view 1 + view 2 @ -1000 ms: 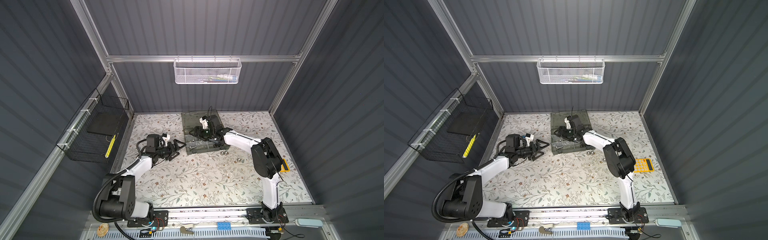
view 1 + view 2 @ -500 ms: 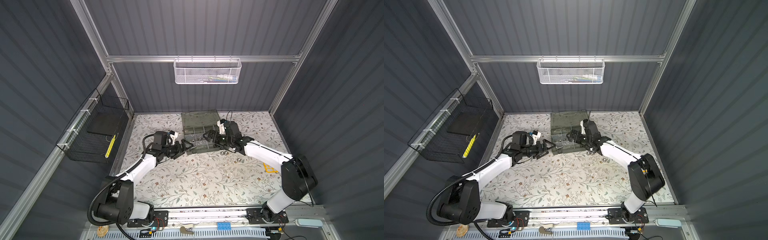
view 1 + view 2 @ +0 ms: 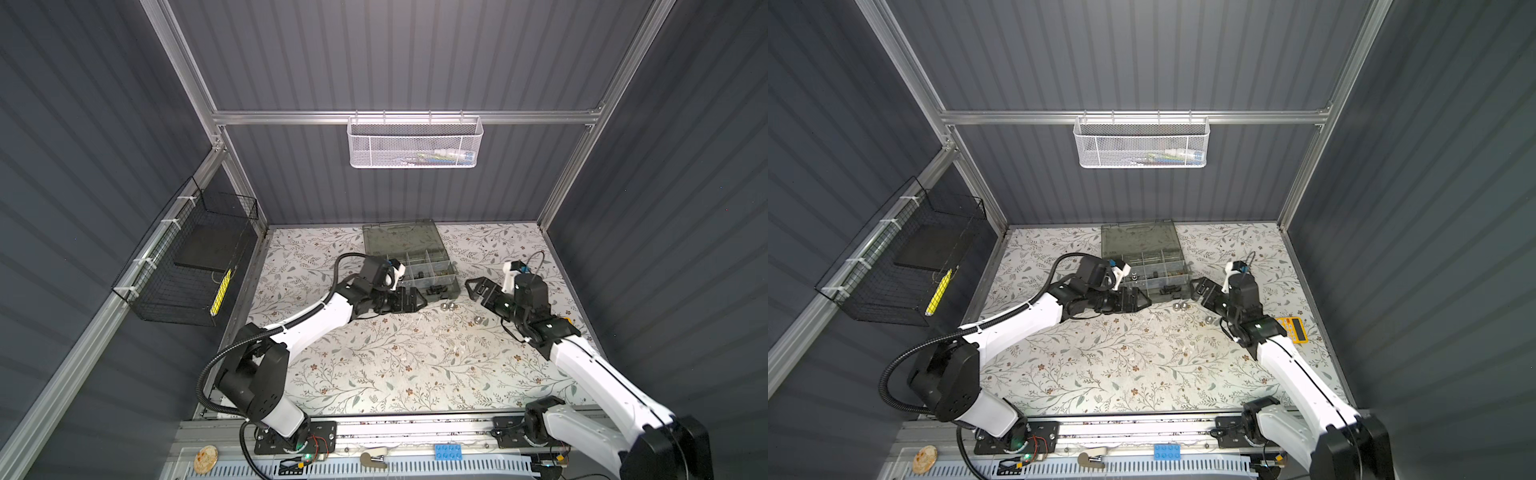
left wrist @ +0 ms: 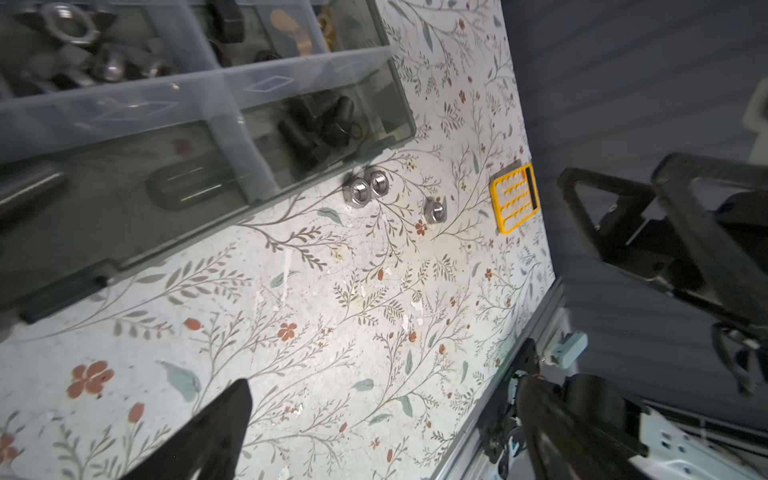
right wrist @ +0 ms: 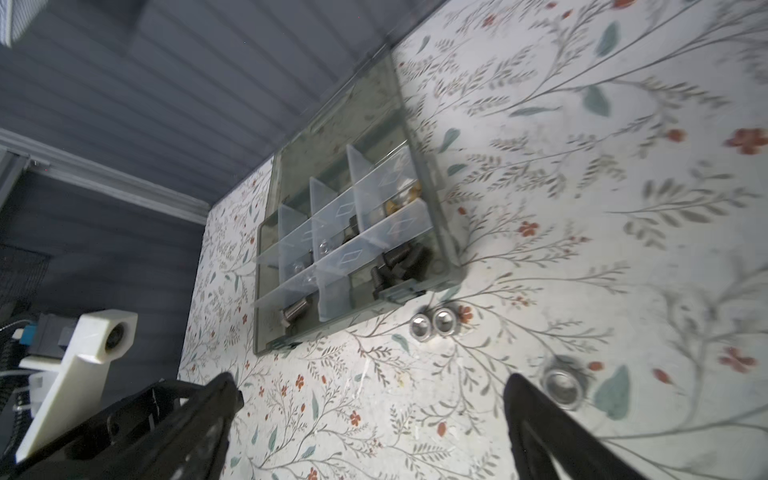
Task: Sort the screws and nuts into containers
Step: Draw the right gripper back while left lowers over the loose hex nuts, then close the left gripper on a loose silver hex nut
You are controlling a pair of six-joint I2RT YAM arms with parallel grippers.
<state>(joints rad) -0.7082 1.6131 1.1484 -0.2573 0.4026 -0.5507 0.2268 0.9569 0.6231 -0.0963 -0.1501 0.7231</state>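
Right gripper [image 3: 478,291] fingers are spread and empty, now withdrawn from the organiser case [image 3: 399,239] to right of centre; its load is presumably deposited. Left gripper [image 3: 415,300], also open, has advanced to the case front. Three silver nuts [image 3: 448,306] remain loose just below the case.

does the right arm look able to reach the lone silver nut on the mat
Probably yes: the right arm has open jaws near the lone silver nut, which lies bare on the mat with nothing between.
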